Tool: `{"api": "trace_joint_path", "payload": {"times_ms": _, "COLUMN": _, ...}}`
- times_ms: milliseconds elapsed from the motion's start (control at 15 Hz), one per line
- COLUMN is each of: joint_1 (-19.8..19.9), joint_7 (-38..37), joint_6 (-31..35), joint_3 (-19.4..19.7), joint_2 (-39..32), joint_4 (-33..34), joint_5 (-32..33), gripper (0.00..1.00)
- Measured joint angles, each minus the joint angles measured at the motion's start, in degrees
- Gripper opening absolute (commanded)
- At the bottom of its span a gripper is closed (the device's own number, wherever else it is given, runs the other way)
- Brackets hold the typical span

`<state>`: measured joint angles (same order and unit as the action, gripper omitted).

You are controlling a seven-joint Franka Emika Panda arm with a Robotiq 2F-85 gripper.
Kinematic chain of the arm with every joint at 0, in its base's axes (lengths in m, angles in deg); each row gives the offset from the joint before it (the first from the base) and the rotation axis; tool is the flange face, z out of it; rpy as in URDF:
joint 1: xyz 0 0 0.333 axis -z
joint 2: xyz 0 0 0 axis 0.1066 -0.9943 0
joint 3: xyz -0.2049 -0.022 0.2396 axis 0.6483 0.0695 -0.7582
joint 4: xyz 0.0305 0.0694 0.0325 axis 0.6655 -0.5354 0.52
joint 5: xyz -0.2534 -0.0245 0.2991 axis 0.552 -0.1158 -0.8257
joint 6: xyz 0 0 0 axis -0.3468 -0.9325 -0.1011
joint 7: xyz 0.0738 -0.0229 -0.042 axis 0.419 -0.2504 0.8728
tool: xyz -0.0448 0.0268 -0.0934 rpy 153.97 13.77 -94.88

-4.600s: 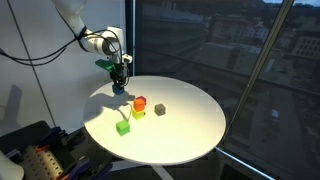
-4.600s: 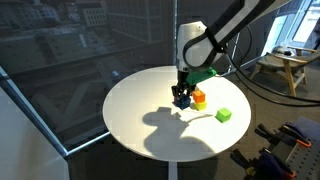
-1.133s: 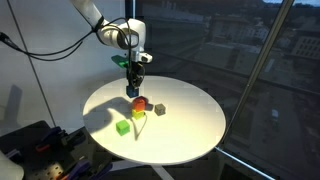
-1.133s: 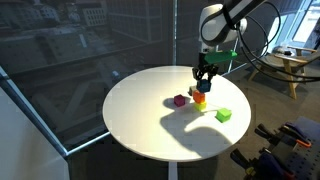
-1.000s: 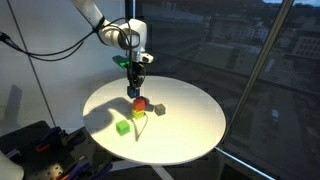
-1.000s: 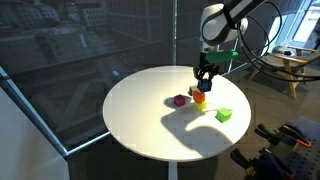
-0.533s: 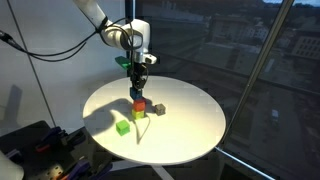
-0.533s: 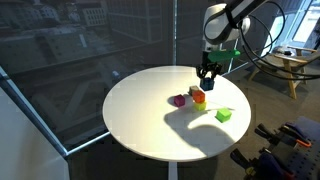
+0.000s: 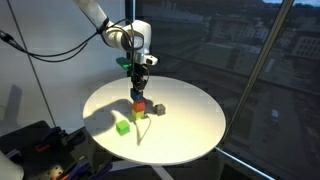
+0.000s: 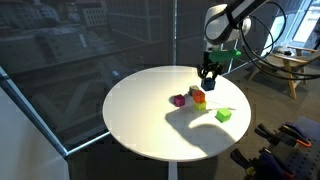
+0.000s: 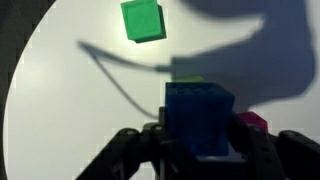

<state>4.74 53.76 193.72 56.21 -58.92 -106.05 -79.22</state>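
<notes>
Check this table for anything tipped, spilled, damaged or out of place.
Nothing stands out. The gripper holds a blue block above the red block; the green cube and purple block sit flat on the white table.

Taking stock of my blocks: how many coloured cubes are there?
6: blue cube in the gripper, red cube and yellow cube close together below it, purple cube and gray cube beside them, green cube apart. None seems hidden.

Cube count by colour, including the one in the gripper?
blue cube: 1
red cube: 1
yellow cube: 1
green cube: 1
purple cube: 1
gray cube: 1
Total: 6
</notes>
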Motion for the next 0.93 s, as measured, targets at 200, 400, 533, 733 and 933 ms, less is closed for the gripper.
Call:
{"api": "trace_joint_path", "payload": {"times_ms": 200, "joint_1": -0.03, "joint_7": 0.0, "joint_6": 0.0, "joint_3": 0.0, "joint_2": -0.02, "joint_4": 0.0, "joint_5": 0.0, "gripper": 0.56}}
{"api": "trace_joint_path", "payload": {"times_ms": 400, "joint_1": -0.04, "joint_7": 0.0, "joint_6": 0.0, "joint_3": 0.0, "joint_2": -0.02, "joint_4": 0.0, "joint_5": 0.0, "gripper": 0.56}}
{"api": "trace_joint_path", "payload": {"times_ms": 533, "joint_1": -0.04, "joint_7": 0.0, "joint_6": 0.0, "joint_3": 0.0, "joint_2": -0.02, "joint_4": 0.0, "joint_5": 0.0, "gripper": 0.31}}
{"api": "trace_joint_path", "payload": {"times_ms": 733, "joint_1": -0.05, "joint_7": 0.0, "joint_6": 0.0, "joint_3": 0.0, "joint_2": -0.2, "joint_4": -0.02, "joint_5": 0.0, "gripper": 0.31}}
{"api": "trace_joint_path", "payload": {"times_ms": 933, "joint_1": -0.05, "joint_7": 0.0, "joint_6": 0.11, "joint_3": 0.06, "joint_2": -0.28, "joint_4": 0.04, "joint_5": 0.0, "gripper": 0.31}}
